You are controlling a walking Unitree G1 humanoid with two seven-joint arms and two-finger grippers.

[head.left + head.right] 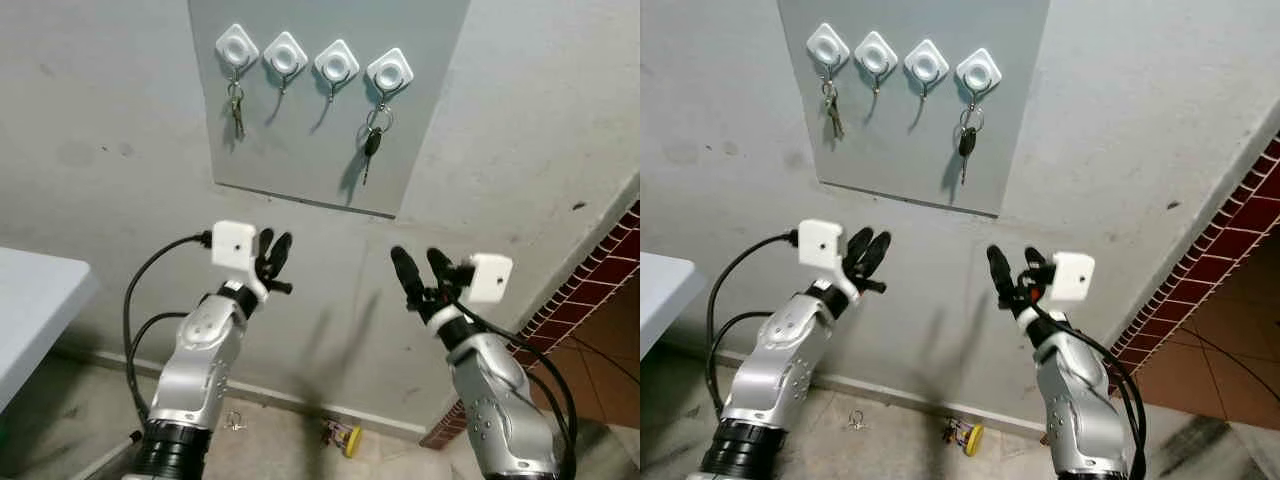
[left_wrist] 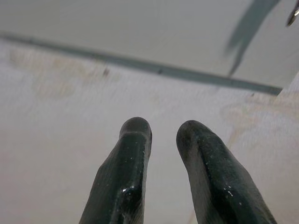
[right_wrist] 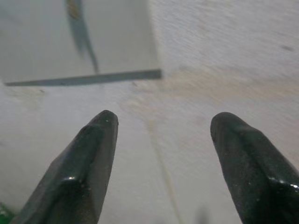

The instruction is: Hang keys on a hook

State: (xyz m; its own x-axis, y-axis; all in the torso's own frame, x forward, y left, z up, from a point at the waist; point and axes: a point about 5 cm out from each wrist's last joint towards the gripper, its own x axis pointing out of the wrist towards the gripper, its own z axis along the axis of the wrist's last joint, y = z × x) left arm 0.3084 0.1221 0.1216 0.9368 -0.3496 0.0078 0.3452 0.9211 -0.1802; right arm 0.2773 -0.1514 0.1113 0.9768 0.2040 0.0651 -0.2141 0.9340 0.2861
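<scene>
Grey board (image 1: 300, 120) carries 4 hooks; keys (image 1: 372, 145) hang on 2. Left hand (image 1: 273, 255) and right hand (image 1: 421, 268), both spread and empty, hover below it.

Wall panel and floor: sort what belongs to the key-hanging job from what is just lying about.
Belongs to the job:
- grey wall panel with four white square hooks
- bunch of metal keys on the leftmost hook
- black-headed car key on the rightmost hook
- small bunch of keys on the floor
- left gripper and right gripper, both empty

Lying about:
- yellow object on the floor
- white table
</scene>
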